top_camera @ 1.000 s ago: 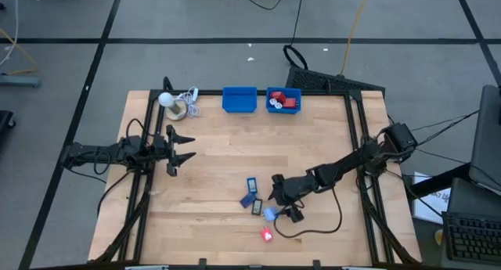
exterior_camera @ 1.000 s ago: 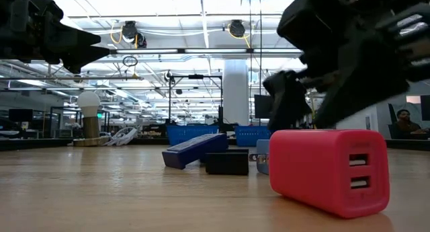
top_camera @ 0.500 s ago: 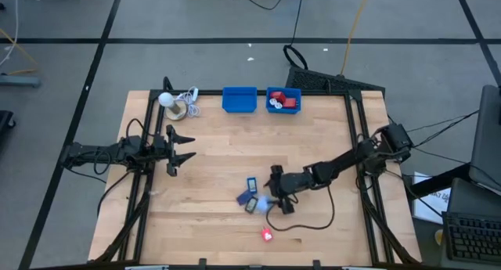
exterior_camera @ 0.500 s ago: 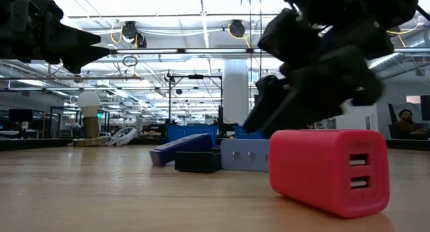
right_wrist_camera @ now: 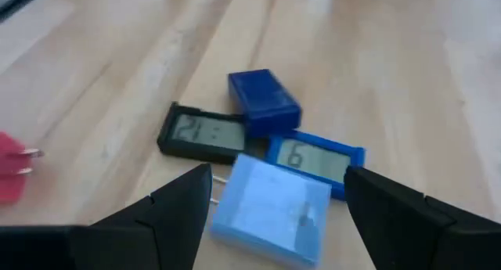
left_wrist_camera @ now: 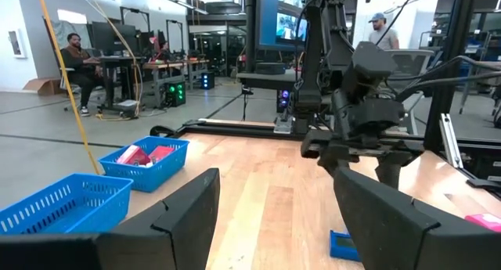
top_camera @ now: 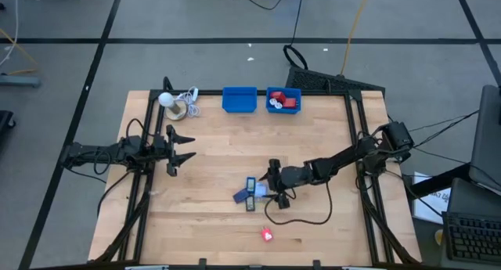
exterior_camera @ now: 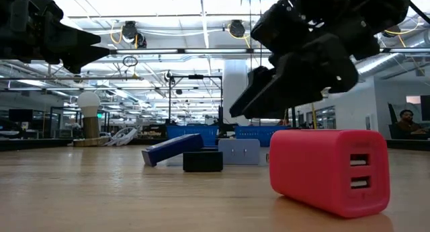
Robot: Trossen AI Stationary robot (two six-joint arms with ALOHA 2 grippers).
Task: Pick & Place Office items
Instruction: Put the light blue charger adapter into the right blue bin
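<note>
**Right hand lines up on the light blue block**

Moved in since a second ago, the right hand [top_camera: 273,185] now hovers over the cluster mid-counter [top_camera: 211,145], fingers apart and empty, with the light blue block [right_wrist_camera: 270,211] between them. Beside it lie two blue pieces and a black one [right_wrist_camera: 205,135]; the red block [top_camera: 267,235] sits nearer the front edge. Best to descend straight and close on the block alone. Left hand [top_camera: 178,148] waits at the counter's left, open.

A red USB charger [exterior_camera: 329,170], a light blue block [right_wrist_camera: 270,210], a dark blue box [right_wrist_camera: 264,102], a black-framed display [right_wrist_camera: 205,135], on a pale wood counter [top_camera: 219,145].
</note>
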